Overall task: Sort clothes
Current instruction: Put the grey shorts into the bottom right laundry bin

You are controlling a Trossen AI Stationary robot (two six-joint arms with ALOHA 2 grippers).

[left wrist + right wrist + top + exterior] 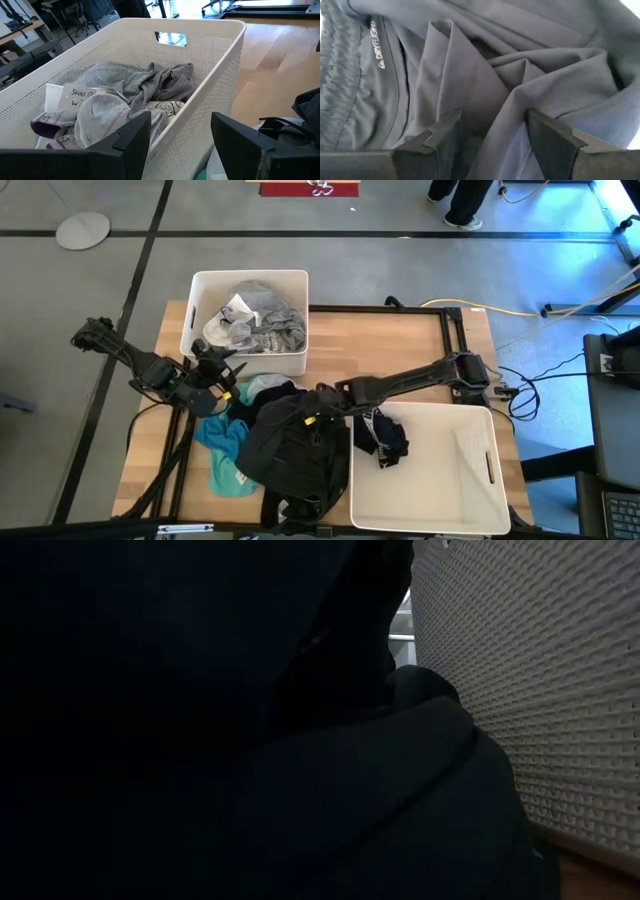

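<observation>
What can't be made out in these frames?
- Low view: black fabric garment fills the lens; table and arms hidden.
- High view: teal fabric garment partly buried under the black one.
- Right wrist view: the fabric before the right gripper fills the picture.
- Left wrist view: handwritten label cut off by grey fabric garments.

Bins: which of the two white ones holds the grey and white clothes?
The far bin near the left gripper; grey and white clothes fill it. The near bin holds only a black garment.
</observation>
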